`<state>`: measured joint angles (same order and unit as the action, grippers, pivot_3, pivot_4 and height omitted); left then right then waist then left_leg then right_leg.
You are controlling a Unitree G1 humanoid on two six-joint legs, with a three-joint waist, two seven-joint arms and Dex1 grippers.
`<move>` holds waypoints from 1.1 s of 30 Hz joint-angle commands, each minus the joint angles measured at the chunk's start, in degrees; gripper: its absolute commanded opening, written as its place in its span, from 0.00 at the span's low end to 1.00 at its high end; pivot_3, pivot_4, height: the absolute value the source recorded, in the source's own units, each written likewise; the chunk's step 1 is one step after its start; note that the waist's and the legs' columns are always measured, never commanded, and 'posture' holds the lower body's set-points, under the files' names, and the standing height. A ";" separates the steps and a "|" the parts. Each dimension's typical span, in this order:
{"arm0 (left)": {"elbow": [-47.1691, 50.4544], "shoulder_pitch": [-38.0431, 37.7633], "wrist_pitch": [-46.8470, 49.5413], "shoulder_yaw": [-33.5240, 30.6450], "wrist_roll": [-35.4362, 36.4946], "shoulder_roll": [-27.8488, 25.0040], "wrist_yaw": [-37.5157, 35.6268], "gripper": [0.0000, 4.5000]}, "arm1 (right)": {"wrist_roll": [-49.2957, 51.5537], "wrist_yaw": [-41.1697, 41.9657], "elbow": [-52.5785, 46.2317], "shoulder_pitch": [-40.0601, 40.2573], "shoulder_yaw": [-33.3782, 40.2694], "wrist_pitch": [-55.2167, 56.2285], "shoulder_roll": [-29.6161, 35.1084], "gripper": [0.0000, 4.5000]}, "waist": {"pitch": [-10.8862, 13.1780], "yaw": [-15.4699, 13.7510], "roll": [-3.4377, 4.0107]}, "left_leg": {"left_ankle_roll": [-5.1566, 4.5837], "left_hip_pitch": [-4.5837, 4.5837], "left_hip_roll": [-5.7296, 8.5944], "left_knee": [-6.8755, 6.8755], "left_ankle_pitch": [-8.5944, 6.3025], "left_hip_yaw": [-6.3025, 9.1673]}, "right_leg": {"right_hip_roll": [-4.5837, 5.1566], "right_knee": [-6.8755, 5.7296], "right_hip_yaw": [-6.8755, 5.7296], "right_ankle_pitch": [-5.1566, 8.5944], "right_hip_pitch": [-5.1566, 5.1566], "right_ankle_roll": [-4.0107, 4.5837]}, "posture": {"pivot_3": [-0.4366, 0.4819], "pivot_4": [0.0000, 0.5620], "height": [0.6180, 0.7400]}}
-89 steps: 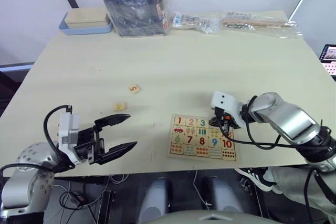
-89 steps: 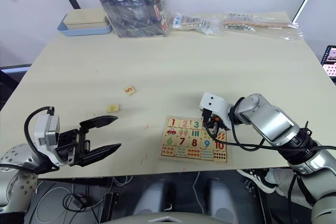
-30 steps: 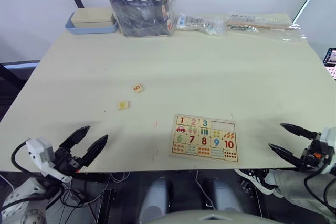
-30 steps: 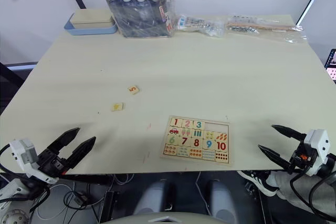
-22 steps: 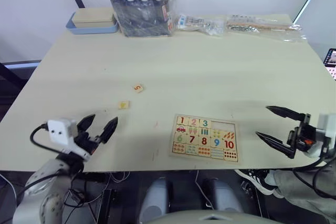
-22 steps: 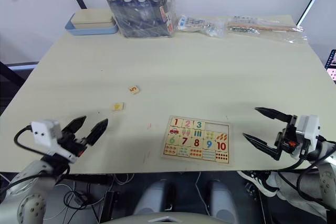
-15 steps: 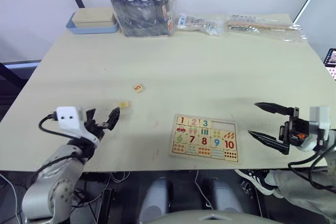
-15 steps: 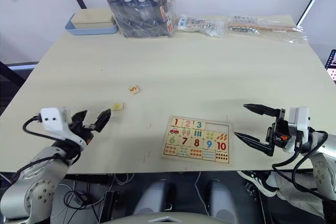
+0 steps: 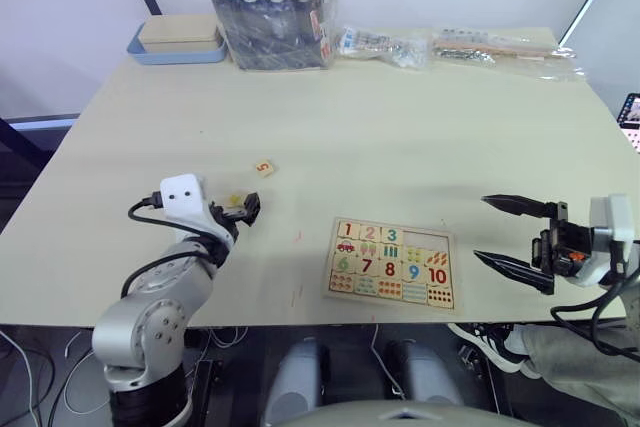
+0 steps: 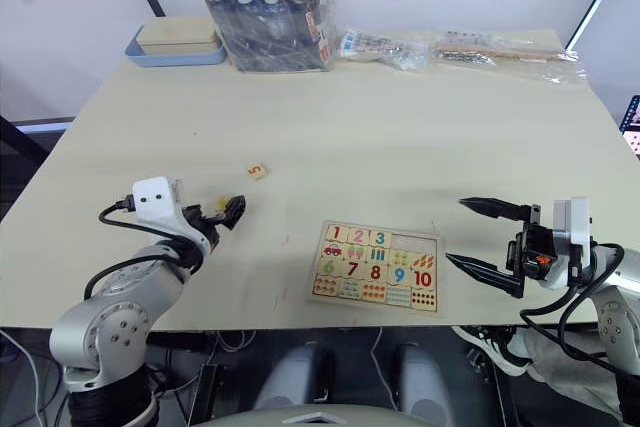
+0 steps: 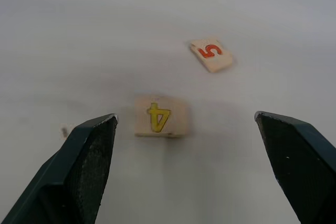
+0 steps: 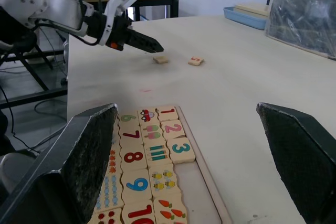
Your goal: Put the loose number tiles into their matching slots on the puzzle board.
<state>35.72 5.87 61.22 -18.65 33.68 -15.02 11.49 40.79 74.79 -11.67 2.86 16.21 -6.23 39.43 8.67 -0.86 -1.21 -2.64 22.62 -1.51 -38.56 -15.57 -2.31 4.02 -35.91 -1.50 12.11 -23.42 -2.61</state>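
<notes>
Left gripper (image 11: 184,166): my fingers are spread wide, low over the table (image 9: 400,117), holding nothing; the 4 tile lies between the two tips, just ahead of them.
4 tile (image 11: 159,116): yellow digit, flat on the table, untouched by either finger.
5 tile (image 11: 211,54): red-orange digit, flat on the table, a little beyond the 4 tile and apart from it, lying at a slight angle.
Right gripper (image 9: 514,244): my fingers are wide apart and empty, hanging just beside the right edge of the puzzle board, not touching it.
Puzzle board (image 9: 390,262): flat near the front edge of the table, between my two arms. Tiles 1, 2 and 3 sit in the top row; 6 to 10 fill the third row.
Slots (image 9: 424,241): the two recesses right of the 3 are bare.
Far edge of table: a blue tray (image 9: 178,48) with a beige box, a wrapped dark bundle (image 9: 272,13) and small clear bags (image 9: 375,43).
</notes>
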 commanded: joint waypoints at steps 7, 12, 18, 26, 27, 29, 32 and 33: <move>-1.48 5.22 3.65 4.04 -7.86 1.07 4.22 1.00 | 1.47 1.25 -0.10 -1.21 1.90 -1.20 1.79 0.99 | 0.00 -0.12 0.00 | 0.00 0.01 0.05 0.00 0.00 0.01 | 0.02 0.00 0.00 0.00 0.00 -0.01 | 0.48 0.27 1.00; -3.87 6.22 3.35 4.71 -10.81 1.56 3.61 1.00 | 2.78 2.14 -0.78 -0.27 2.98 -1.10 1.57 0.99 | 0.00 -0.08 0.00 | 0.00 0.01 0.08 0.00 0.00 0.04 | 0.02 0.00 0.01 0.00 0.01 -0.01 | 0.48 0.27 1.00; -7.66 7.61 2.13 5.34 -13.64 2.02 1.94 1.00 | 2.71 2.17 -1.52 1.58 4.01 0.46 0.97 0.99 | 0.00 -0.14 0.00 | 0.00 0.02 0.08 0.00 0.01 0.07 | 0.03 0.00 -0.01 0.00 0.01 -0.01 | 0.48 0.27 1.00; -9.82 9.16 3.31 5.02 -15.50 3.34 0.48 1.00 | 2.85 2.08 -3.71 6.23 6.82 2.18 0.02 0.99 | 0.00 -0.15 0.00 | 0.00 0.04 0.10 -0.01 0.01 0.11 | 0.04 0.00 -0.02 0.00 0.01 -0.02 | 0.48 0.27 1.00; -9.92 9.18 3.66 4.81 -15.65 3.51 0.45 1.00 | 2.81 2.26 -3.76 6.60 7.06 2.21 0.10 0.99 | 0.00 -0.13 0.00 | 0.00 0.04 0.10 -0.01 0.01 0.11 | 0.04 0.00 -0.01 -0.01 0.01 -0.02 | 0.48 0.27 1.00; -9.90 9.06 4.03 4.74 -16.29 3.70 0.56 0.88 | 2.72 2.39 -3.83 7.19 7.39 2.37 0.13 1.00 | 0.00 -0.11 0.01 | 0.00 0.03 0.10 -0.01 0.01 0.12 | 0.04 0.00 -0.01 -0.01 0.01 -0.02 | 0.48 0.27 1.00; -9.63 8.81 4.41 4.81 -17.05 4.08 0.40 0.62 | 2.69 2.01 -4.15 7.64 7.30 2.62 -0.06 1.00 | 0.00 -0.15 0.01 | 0.00 0.03 0.11 -0.01 0.01 0.12 | 0.04 0.00 -0.01 -0.01 0.01 -0.02 | 0.48 0.27 1.00; -9.51 8.73 4.53 4.75 -17.25 4.26 0.38 0.62 | 2.64 1.88 -4.22 7.76 7.21 2.70 -0.17 1.00 | -0.01 -0.18 0.01 | 0.00 0.03 0.11 -0.01 0.01 0.12 | 0.04 0.00 -0.01 -0.01 0.01 -0.02 | 0.48 0.27 1.00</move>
<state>25.26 14.60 65.17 -13.84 16.91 -11.31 12.23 42.60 76.94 -13.78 10.39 21.48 -4.55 39.32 8.66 -1.04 -1.20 -2.63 22.65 -1.39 -38.58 -15.56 -2.19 4.07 -35.91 -1.51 12.10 -23.40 -2.64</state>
